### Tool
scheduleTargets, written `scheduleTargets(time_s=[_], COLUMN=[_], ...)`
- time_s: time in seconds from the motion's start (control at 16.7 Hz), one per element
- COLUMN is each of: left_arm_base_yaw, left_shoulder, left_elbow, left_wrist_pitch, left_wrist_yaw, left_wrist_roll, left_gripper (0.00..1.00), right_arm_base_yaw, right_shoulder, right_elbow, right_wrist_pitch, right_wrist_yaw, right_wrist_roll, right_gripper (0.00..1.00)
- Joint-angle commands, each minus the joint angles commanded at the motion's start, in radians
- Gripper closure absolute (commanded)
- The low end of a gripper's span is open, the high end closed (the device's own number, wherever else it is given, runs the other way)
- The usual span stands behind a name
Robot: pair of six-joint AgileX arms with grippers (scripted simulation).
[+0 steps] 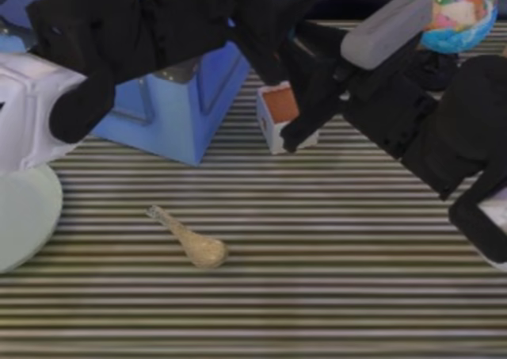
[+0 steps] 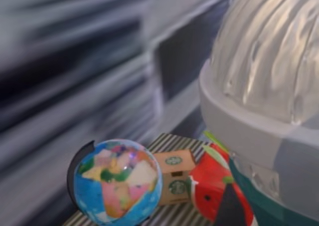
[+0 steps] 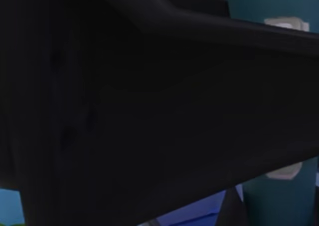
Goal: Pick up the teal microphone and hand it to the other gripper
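End effectors (image 1: pixel 289 54) hiding teal microphone (image 3: pixel 279 9).

Both arms are raised above the table and brought together over the small white box (image 1: pixel 279 118), which serves as landmark. The left gripper (image 1: pixel 277 26) is held just above and behind the box, reaching in from its left. The right gripper (image 1: pixel 305 109) is angled down from the box's right, its black fingertips (image 1: pixel 290 141) seen just over the box.

Black arms, white wrist housing (image 1: pixel 28 109), grey block (image 1: pixel 386 31)
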Motion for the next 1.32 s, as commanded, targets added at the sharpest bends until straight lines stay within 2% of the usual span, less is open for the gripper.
scheduleTargets(time_s=[0.06,0.12,0.6,1.32], left_arm_base_yaw=[0.0,0.0,0.0,0.0], left_shoulder=[0.0,0.0,0.0,0.0], left_elbow=[0.0,0.0,0.0,0.0], left_wrist_pitch=[0.0,0.0,0.0,0.0], left_wrist_yaw=[0.0,0.0,0.0,0.0], left_wrist_roll=[0.0,0.0,0.0,0.0], left_gripper=[0.98,1.0,1.0,1.0], right_arm_base_yaw=[0.0,0.0,0.0,0.0], right_shoulder=[0.0,0.0,0.0,0.0], right_elbow=[0.0,0.0,0.0,0.0], right_wrist_pitch=[0.0,0.0,0.0,0.0], right_wrist_yaw=[0.0,0.0,0.0,0.0], right_wrist_roll=[0.0,0.0,0.0,0.0], right_gripper=[1.0,1.0,1.0,0.1])
